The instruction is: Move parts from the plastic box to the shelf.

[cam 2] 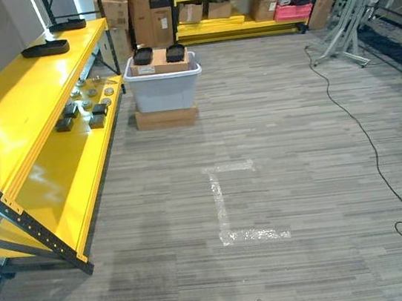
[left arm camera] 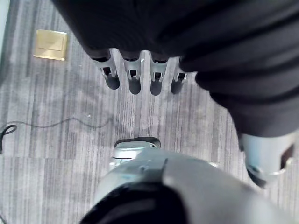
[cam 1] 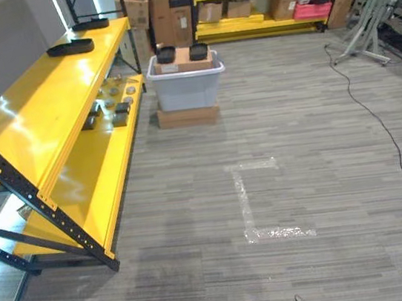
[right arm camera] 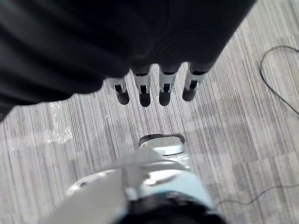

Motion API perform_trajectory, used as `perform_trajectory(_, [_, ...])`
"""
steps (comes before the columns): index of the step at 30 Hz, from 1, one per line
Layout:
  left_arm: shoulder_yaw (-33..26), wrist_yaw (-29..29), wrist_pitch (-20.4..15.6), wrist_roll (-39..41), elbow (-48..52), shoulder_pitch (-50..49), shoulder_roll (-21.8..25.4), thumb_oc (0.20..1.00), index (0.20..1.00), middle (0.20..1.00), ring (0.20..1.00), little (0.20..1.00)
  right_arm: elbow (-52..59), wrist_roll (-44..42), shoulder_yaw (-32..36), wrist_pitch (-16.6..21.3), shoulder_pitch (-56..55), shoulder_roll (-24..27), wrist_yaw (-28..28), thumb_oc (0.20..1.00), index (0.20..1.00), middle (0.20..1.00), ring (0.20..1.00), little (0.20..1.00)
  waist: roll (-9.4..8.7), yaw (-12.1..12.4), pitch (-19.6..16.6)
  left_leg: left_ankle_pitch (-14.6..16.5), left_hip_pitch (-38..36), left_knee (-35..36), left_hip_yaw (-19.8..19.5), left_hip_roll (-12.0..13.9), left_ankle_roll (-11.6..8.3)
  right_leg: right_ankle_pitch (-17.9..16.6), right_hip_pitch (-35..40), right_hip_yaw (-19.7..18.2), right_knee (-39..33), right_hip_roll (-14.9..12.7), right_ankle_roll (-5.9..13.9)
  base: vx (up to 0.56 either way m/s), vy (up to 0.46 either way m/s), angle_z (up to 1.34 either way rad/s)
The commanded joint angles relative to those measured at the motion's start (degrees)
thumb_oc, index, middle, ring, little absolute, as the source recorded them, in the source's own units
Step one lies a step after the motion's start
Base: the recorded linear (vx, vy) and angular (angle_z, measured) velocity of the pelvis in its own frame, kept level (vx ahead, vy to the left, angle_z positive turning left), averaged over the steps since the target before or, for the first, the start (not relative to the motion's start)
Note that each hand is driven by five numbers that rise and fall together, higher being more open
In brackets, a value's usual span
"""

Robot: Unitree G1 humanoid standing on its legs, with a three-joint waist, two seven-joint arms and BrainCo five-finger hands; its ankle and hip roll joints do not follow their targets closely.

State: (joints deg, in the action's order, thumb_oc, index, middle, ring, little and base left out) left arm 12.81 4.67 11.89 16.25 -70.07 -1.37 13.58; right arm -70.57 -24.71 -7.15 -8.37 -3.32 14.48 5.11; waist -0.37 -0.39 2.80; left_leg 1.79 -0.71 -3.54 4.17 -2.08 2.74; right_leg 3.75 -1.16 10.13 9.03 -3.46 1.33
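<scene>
Standing well apart from the grey translucent plastic box point(cam 1: 185, 87), which sits on a flat brown cardboard base point(cam 1: 189, 116) at about 12 o'clock on the grey striped carpet floor point(cam 1: 298, 152). On top of the box, two black round shallow parts point(cam 1: 166, 54) on a small brown carton point(cam 1: 187, 59); probably light and stiff moulded plastic, smooth and maybe a little slippery, so best taken by the rim, thumb on one side and fingers on the other. At 10 to 11 o'clock, the long yellow metal shelf with black uprights point(cam 1: 39, 121), already carrying two flat black trays point(cam 1: 70, 47) on the upper board and several small dark parts point(cam 1: 109, 107) on the lower board. Left hand point(left arm camera: 135, 77) hanging down over the floor, fingers straight, side by side, holding nothing. Right hand point(right arm camera: 154, 88) the same, fingers straight and relaxed, empty. White tape mark point(cam 1: 257, 202) on the floor ahead, between here and the box.
</scene>
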Motion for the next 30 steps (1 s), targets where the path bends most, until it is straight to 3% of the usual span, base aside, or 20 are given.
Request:
perform_trajectory(1, [0.32,1.82,1.07,1.4,-2.15,6.29,1.51,1.0,1.0,1.0,1.0,1.0,-1.98,-2.04,-0.01,3.33,5.82,2.95,0.91,1.0,1.0,1.0,1.0,1.0,0.88,-0.32,5.19,1.79,-7.0,8.54,5.81,1.79,-1.26,-0.82,9.11,2.72,-11.86,-0.31,3.32,0.0,0.0,0.0])
perform_trajectory(2, [0.34,1.83,1.02,1.45,-2.17,6.27,1.51,1.0,1.0,1.0,1.0,1.0,-1.95,-2.05,-0.01,3.47,5.83,2.95,0.9,1.0,1.0,1.0,1.0,1.0,0.88,-0.32,5.18,1.79,-6.99,8.54,5.81,1.79,-1.27,-0.82,9.1,2.72,-11.86,-0.31,3.32,0.0,0.0,0.0])
perform_trajectory(3, [0.2,1.2,0.81,2.56,-2.39,5.95,1.43,1.0,1.0,1.0,1.0,1.0,-1.28,-1.35,-0.31,6.59,5.85,3.03,1.25,1.0,1.0,1.0,1.0,1.0,0.82,-0.38,5.1,1.81,-6.92,8.54,5.87,1.82,-1.27,-0.89,9.04,2.62,-11.93,-0.3,3.34,0.0,0.0,0.0])
perform_trajectory(5, [-0.53,0.37,0.25,3.43,-2.59,5.74,1.7,1.0,1.0,1.0,1.0,1.0,0.06,-0.3,-1.12,9.32,5.92,3.15,1.67,1.0,1.0,1.0,1.0,1.0,0.73,-0.63,5.07,1.85,-6.82,8.54,6.1,1.9,-1.36,-0.99,8.87,2.2,-12.08,-0.27,3.33,-0.02,0.014,-0.04])
perform_trajectory(10, [-1.54,-1.25,-0.85,4.33,-2.61,5.64,2.1,1.0,1.0,1.0,1.0,1.0,0.63,3.15,-1.99,11.24,5.68,3.61,2.34,1.0,1.0,1.0,1.0,1.0,0.55,-0.89,5.0,1.96,-6.95,8.54,6.51,2.01,-1.52,-1.39,9.01,1.79,-12.57,-0.28,3.51,0.0,0.003,-0.01])
perform_trajectory(12, [-2.36,-0.51,-3.84,6.81,-2.18,5.15,1.88,1.0,1.0,1.0,1.0,1.0,0.67,5.59,-2.92,16.39,5.55,3.6,-0.75,1.0,1.0,1.0,1.0,1.0,0.3,-0.8,4.94,1.94,-6.99,8.54,6.72,2.02,-1.54,-1.69,9.06,1.4,-12.75,-0.27,3.57,0.01,0.005,-0.02])
perform_trajectory(16, [-2.42,-3.71,-8.94,9.03,-0.08,4.65,1.3,1.0,1.0,1.0,1.0,1.0,2.75,3.33,-3.09,23.04,5.26,3.44,-5.13,1.0,1.0,1.0,1.0,1.0,0.26,-1.04,5.46,2.03,-7.02,8.54,7.0,2.02,-1.42,-1.91,8.91,0.82,-12.69,-0.33,3.65,-0.01,0.018,-0.01])
perform_trajectory(19, [-2.46,-5.43,-11.21,8.54,0.67,4.5,0.98,1.0,1.0,1.0,1.0,1.0,4.11,1.76,-2.7,23.32,4.93,3.33,-3.93,1.0,1.0,1.0,1.0,1.0,0.39,-1.24,5.89,2.07,-6.92,8.54,7.13,1.97,-1.31,-1.92,8.63,0.68,-12.47,-0.45,3.68,-0.02,0.034,-0.03])
perform_trajectory(20, [-2.05,-7.23,-13.75,5.99,0.91,4.54,0.99,1.0,1.0,1.0,1.0,1.0,4.25,0.27,-2.53,24.03,4.86,3.07,-2.01,1.0,1.0,1.0,1.0,1.0,0.52,-1.22,6.21,2.08,-6.9,8.54,7.03,1.82,-1.21,-1.93,8.57,0.72,-12.34,-0.61,3.71,-0.02,0.045,-0.04])
perform_trajectory(24, [-1.08,-7.89,-15.2,5.03,1.24,4.5,0.96,1.0,1.0,1.0,1.0,1.0,4.09,-1.34,-2.65,24.16,4.87,2.91,0.07,1.0,1.0,1.0,1.0,1.0,0.67,-0.9,6.44,2.17,-7.0,8.54,6.64,1.5,-1.06,-1.89,8.8,1.09,-12.35,-0.85,3.81,0.0,0.025,-0.03])
perform_trajectory(26, [-0.29,-8.34,-16.45,2.87,1.45,4.51,1.1,1.0,1.0,1.0,1.0,1.0,3.77,-1.65,-2.55,22.7,4.84,2.84,0.98,1.0,1.0,1.0,1.0,1.0,0.65,-0.59,6.31,2.25,-7.16,8.54,6.36,1.3,-1.02,-1.86,9.03,1.49,-12.33,-0.99,3.92,0.0,0.0,0.0])
perform_trajectory(28, [0.06,-8.41,-17.48,1.97,1.47,4.7,1.29,1.0,1.0,1.0,1.0,1.0,2.79,-4.28,-2.44,17.93,4.83,2.63,3.74,1.0,1.0,1.0,1.0,1.0,0.59,-0.3,6.09,2.25,-7.26,8.54,6.18,1.2,-0.96,-1.82,9.22,1.81,-12.29,-1.04,3.93,0.03,0.011,0.01])
perform_trajectory(30, [1.0,-9.03,-19.22,1.95,1.94,5.15,1.5,1.0,1.0,1.0,1.0,1.0,1.91,-7.3,-2.29,18.38,4.91,2.41,7.74,1.0,1.0,1.0,1.0,1.0,0.46,0.13,5.81,2.26,-7.42,8.54,5.8,1.1,-0.86,-1.65,9.48,2.22,-12.11,-1.07,3.92,0.06,0.021,0.05])
